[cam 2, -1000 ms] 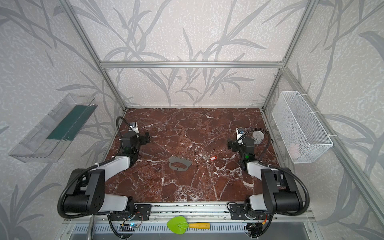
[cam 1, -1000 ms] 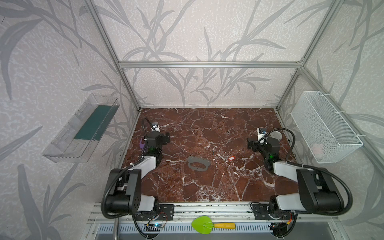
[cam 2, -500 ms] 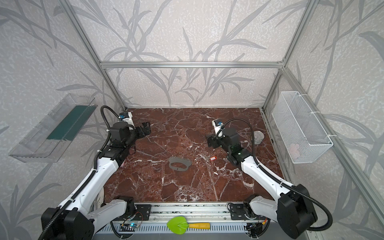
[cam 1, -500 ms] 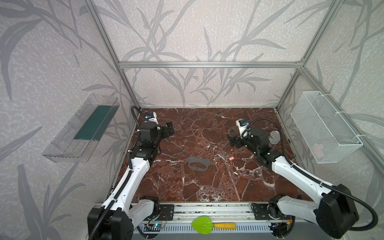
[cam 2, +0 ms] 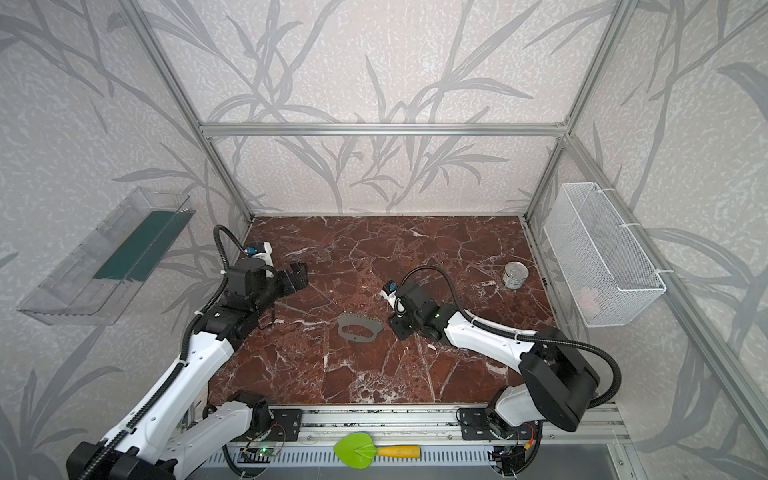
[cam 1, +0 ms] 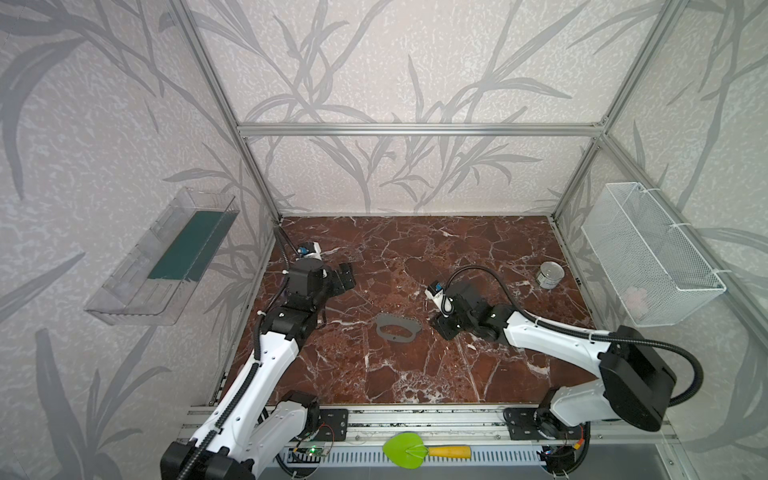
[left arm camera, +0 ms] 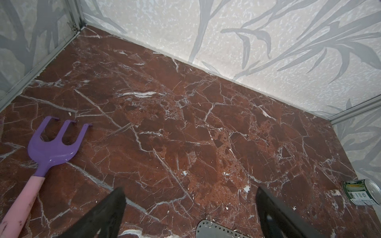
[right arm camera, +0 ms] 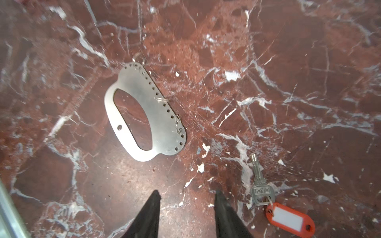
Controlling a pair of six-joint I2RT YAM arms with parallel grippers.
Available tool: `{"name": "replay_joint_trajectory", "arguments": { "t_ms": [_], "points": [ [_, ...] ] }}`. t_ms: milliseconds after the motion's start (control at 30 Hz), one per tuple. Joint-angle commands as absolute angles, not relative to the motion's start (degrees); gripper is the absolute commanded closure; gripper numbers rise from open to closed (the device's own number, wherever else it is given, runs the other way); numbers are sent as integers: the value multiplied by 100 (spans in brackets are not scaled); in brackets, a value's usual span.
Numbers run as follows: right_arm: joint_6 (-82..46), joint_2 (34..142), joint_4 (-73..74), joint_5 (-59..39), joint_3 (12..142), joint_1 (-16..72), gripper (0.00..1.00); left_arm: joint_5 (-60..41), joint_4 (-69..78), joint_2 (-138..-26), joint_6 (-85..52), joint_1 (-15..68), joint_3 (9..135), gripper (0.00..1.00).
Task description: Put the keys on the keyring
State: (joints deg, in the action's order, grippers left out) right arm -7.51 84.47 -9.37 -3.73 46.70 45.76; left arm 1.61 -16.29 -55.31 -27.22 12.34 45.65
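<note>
Both apart and empty, the left pincer (left arm camera: 190, 189) hangs aside while the right pincer (right arm camera: 187, 192), just beside the keys (right arm camera: 261, 192), should centre over them before closing.

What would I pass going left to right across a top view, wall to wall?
In a top view: clear wall tray, left gripper, keyring, right gripper, tin can, white wire basket.
</note>
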Motion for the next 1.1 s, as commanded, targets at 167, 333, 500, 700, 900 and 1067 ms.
{"name": "replay_joint_trajectory", "arguments": {
  "t_ms": [167, 333, 500, 700, 900, 1067],
  "points": [
    [-633, 9274, -993, -530, 5430, 4884, 64, 344, -2005, -5977, -2915, 1345, 4989, 2],
    [-759, 9692, -1017, -539, 5959, 5006, 64, 555, -2366, -6295, -2996, 1362, 5261, 4],
    [-787, 10194, -1059, -428, 6406, 5043, 65, 453, -2408, -6491, -3072, 1393, 5293, 6],
    [-676, 10484, -1373, -298, 6811, 5035, 65, -12, -2745, -6683, -3841, 1591, 4999, 20],
    [-902, 10494, -1496, 99, 6817, 4919, 65, 237, -2682, -7032, -4591, 2470, 4537, 32],
    [-1075, 10403, -1745, 334, 6810, 4677, 65, 300, -2893, -7644, -4813, 3005, 4744, 42]
  ]
}}
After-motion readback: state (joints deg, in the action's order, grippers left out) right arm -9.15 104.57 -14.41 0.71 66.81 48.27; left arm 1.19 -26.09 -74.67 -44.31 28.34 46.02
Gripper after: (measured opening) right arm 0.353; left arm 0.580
